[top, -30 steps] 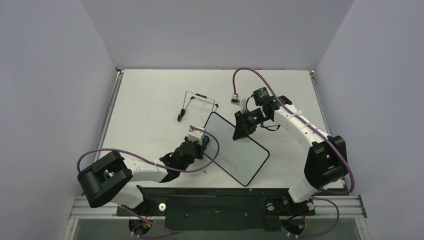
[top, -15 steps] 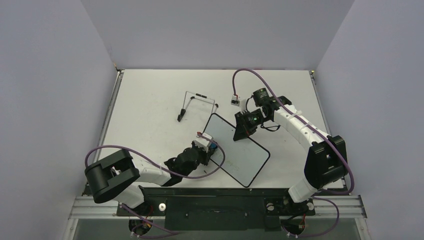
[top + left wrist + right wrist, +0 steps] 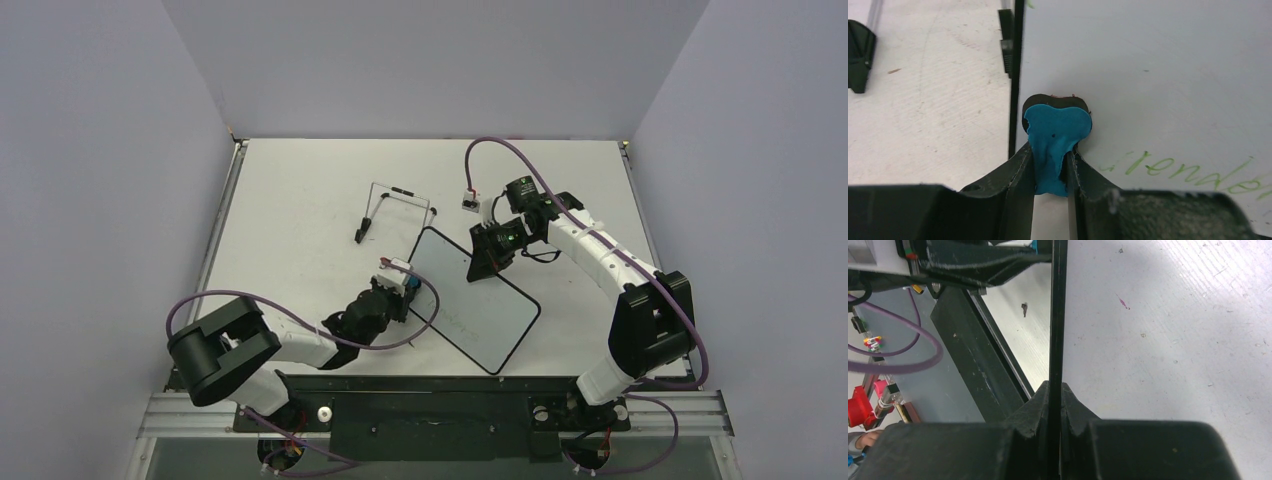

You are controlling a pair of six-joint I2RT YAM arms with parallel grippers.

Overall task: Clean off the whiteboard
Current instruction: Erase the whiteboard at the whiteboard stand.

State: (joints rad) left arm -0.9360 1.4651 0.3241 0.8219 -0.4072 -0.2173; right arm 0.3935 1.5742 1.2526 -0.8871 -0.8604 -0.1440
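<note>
- Wiping is under way: the left gripper [image 3: 1050, 156] is clamped on the blue eraser [image 3: 1058, 125], which presses on the whiteboard [image 3: 485, 300] just inside its framed edge.
- The whiteboard sits askew in the middle of the table [image 3: 300, 190], near the wire stand [image 3: 395, 208]. The right gripper [image 3: 1055, 387] pinches its far edge tight, bracing it. Flat or slightly tipped? Hard to say from here.
- Green handwriting [image 3: 1178, 170] sits just beside the eraser, so the next move calls for a firm, flat sweep across those letters.
- No containers anywhere in view.

white whiteboard [image 3: 495, 310], green handwriting [image 3: 1188, 170], blue eraser [image 3: 1055, 137]
</note>
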